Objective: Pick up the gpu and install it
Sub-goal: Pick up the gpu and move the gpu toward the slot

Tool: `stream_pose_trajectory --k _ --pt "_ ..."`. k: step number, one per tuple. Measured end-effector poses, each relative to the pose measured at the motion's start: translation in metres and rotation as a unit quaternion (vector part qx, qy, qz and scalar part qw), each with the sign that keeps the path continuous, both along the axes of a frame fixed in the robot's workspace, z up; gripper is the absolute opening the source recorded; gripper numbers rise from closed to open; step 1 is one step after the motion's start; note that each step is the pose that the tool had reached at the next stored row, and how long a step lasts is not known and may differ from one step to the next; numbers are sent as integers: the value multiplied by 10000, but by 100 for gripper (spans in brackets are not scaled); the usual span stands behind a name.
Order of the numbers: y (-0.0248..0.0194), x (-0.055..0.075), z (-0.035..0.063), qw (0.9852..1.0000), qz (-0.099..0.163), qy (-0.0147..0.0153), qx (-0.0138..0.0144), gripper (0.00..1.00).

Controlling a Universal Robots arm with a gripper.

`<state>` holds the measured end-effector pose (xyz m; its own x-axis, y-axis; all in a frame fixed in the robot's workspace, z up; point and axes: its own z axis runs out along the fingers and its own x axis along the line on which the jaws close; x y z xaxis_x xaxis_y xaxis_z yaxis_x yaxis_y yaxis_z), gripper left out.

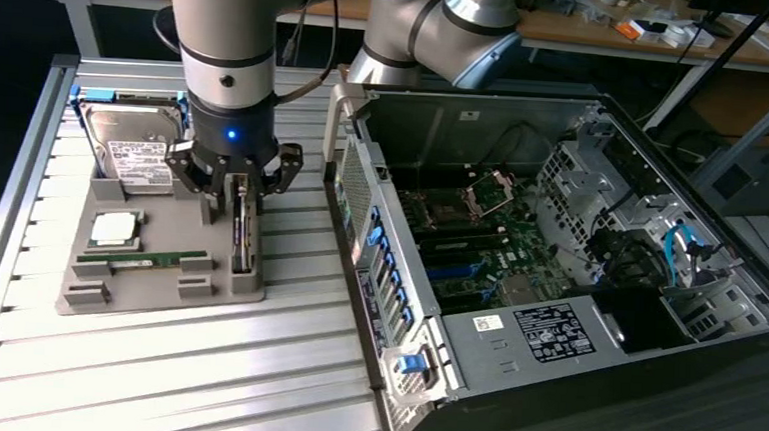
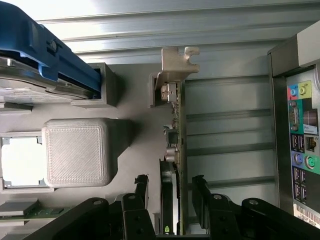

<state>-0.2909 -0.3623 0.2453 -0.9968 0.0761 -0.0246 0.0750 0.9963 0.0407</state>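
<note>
The gpu (image 1: 242, 239) is a thin dark card standing on its long edge in a slot of the grey holder (image 1: 153, 287), on the side nearest the computer case. In the wrist view the gpu (image 2: 177, 145) runs lengthwise, with its silver bracket (image 2: 175, 62) at the far end. My gripper (image 1: 240, 205) hangs directly over the card. Seen from the wrist, the gripper (image 2: 170, 184) is open, and its black fingers (image 2: 142, 189) straddle the card with a small gap on each side.
The holder also carries a hard drive (image 1: 135, 152) in a blue carrier (image 2: 55, 55), a processor (image 1: 114, 227) and a green memory stick (image 1: 144, 258). The open computer case (image 1: 393, 306) with its motherboard (image 1: 490, 247) stands at the exterior view's right, on the slatted metal table (image 1: 147, 381).
</note>
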Motion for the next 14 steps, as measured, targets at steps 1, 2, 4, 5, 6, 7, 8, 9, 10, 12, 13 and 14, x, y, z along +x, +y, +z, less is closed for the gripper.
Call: stream_pose_trajectory --k 1,2,4,5,6,7,8,9,10,12,13,14 --pt "0 0 0 10000 0 0 0 48" --pt "0 0 -1 10000 0 0 0 48" --pt "0 0 -1 10000 0 0 0 40" --pt "0 0 -1 10000 0 -1 0 40" --pt "0 0 -1 10000 0 0 0 34" --pt "0 0 -1 10000 0 0 0 28" --pt "0 0 -1 10000 0 0 0 28" --pt "0 0 -1 10000 0 0 0 27" --pt "0 0 -1 10000 0 0 0 27" --pt "0 0 -1 10000 0 0 0 27" --pt "0 0 -1 10000 0 0 0 27" --pt "0 0 -1 10000 0 -1 0 27"
